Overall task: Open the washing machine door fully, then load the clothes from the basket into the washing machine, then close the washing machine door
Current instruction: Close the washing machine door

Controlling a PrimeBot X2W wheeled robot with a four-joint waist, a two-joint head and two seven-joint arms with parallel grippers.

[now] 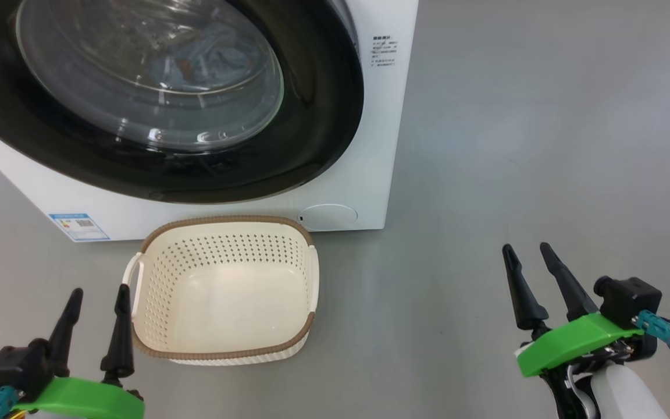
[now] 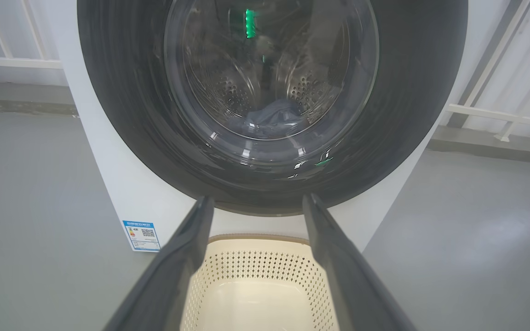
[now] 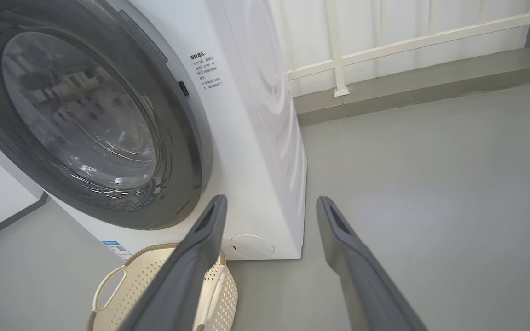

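On the grey floor (image 1: 486, 145) the washing machine (image 1: 364, 174) stands with the washing machine door (image 1: 323, 116) shut, the clothes (image 1: 207, 55) behind its glass and the basket (image 1: 224, 224) empty in front, so the task looks done; the left gripper (image 1: 100, 289) and right gripper (image 1: 526, 247), both spread and empty, need only back away.

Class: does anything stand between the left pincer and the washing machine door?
Yes: the empty basket sits on the floor at the machine's foot, straight ahead of the open left pincer, below the closed washing machine door.
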